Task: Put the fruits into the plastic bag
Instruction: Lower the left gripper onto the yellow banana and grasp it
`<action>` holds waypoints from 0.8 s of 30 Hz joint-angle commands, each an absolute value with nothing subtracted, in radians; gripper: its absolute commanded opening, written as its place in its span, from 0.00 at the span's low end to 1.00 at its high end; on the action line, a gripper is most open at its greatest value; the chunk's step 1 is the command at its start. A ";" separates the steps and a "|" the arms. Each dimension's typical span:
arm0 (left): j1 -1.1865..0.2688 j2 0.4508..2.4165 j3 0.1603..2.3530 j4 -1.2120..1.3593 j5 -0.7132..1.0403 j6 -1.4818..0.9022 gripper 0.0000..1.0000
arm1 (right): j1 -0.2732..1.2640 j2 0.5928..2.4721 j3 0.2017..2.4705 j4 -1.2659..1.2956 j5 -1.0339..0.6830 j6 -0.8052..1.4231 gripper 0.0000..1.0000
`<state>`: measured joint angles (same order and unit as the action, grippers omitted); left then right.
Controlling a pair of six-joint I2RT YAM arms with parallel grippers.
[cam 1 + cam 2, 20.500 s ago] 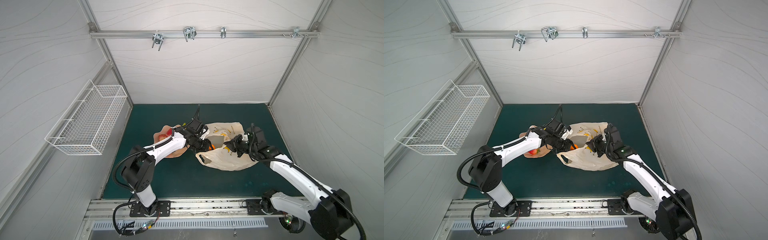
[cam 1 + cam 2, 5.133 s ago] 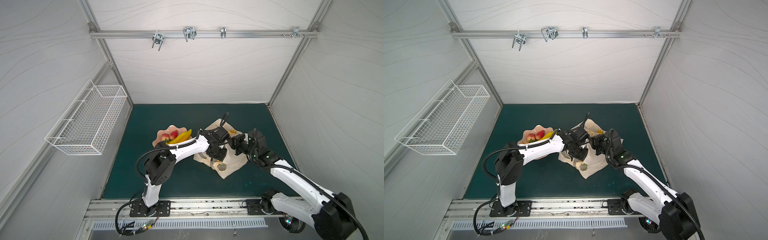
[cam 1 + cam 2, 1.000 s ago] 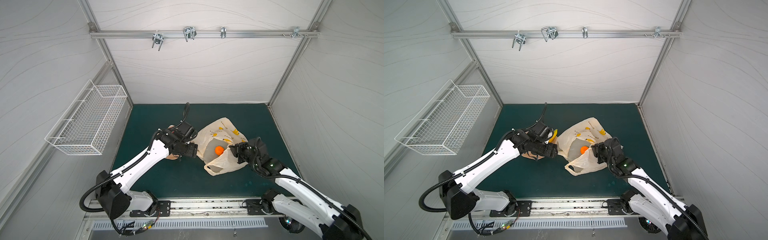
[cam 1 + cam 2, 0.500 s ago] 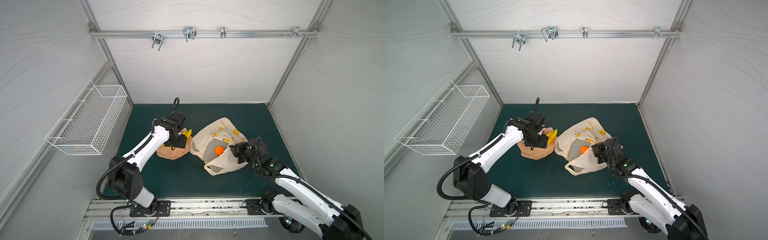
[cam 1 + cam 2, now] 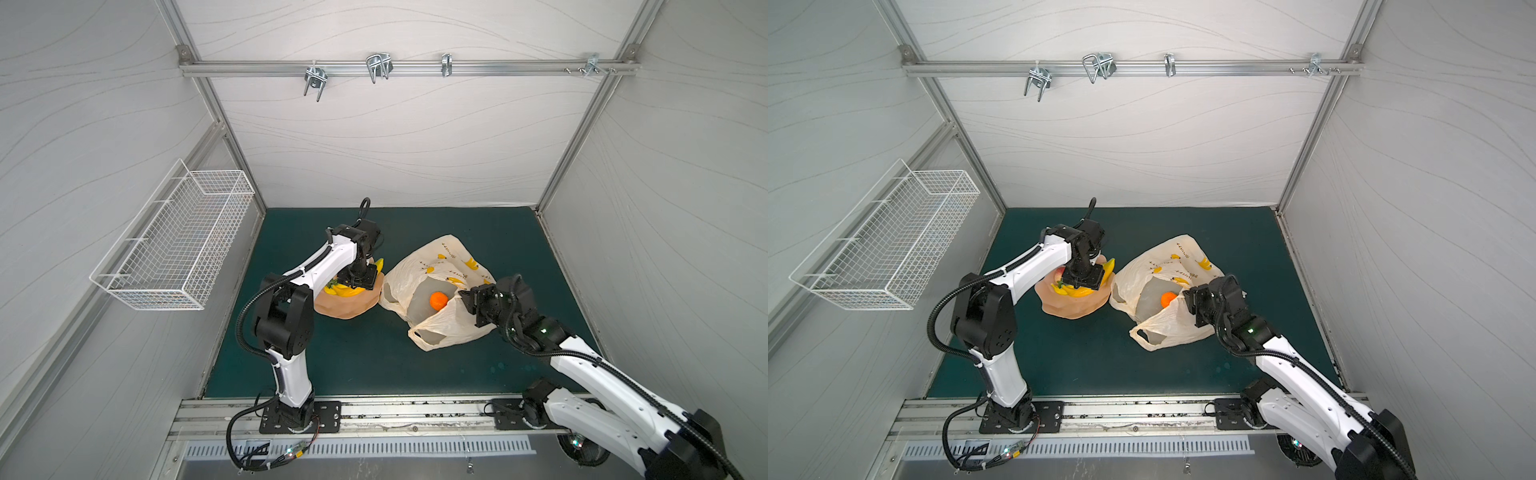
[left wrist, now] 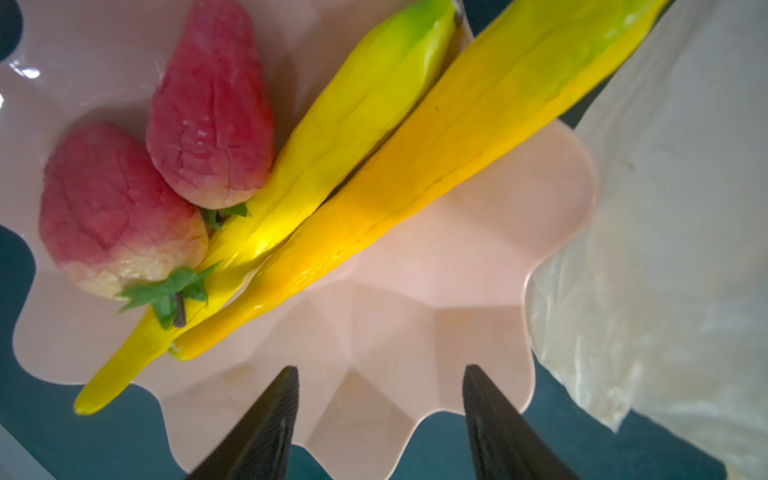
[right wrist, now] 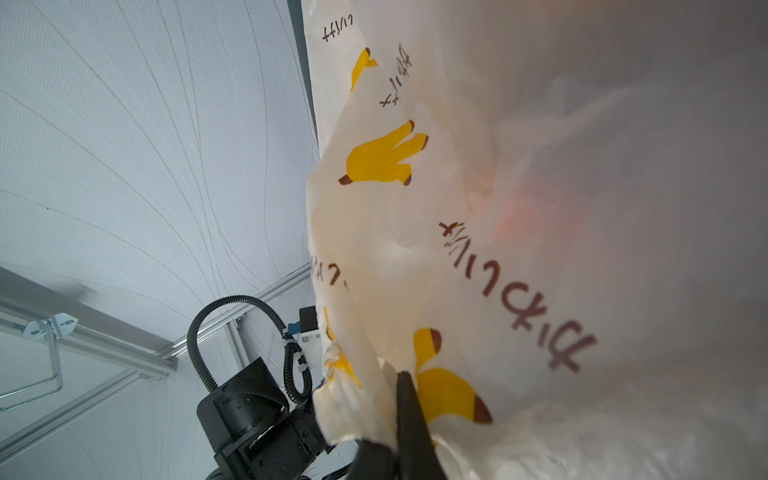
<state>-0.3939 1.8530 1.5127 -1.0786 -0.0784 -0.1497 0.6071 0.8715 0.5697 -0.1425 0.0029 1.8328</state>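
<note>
A: Green desk (image 5: 374,365): where were the fruits (image 5: 341,290)?
B: Orange (image 5: 438,300) lay inside the plastic bag (image 5: 440,328); bananas (image 6: 415,166) in the dish (image 5: 345,309) beside it.
A: Hands?
B: Right hand (image 5: 467,300) pinched the plastic bag's rim; left hand (image 6: 380,370) hung part-open, empty. Bananas seemed light, stiff, slick: grip mid-length.

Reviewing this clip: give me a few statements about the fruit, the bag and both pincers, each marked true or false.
1. The orange lies inside the plastic bag. True.
2. The right pincer is open and clear of the plastic bag. False: it is shut on the bag's edge.
3. The bananas lie in the peach dish. True.
4. The left pincer grips a banana. False: its jaws stand apart and empty over the dish.
</note>
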 commanded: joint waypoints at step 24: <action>-0.368 2.020 1.559 -0.952 -0.145 -0.181 0.66 | 0.603 0.866 0.603 -0.157 0.001 1.898 0.00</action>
<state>-0.3775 2.0056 1.5238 -0.9676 -0.1268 -0.1680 0.6071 0.8715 0.5720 -0.1440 0.0025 1.8328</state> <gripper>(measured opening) 0.657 0.048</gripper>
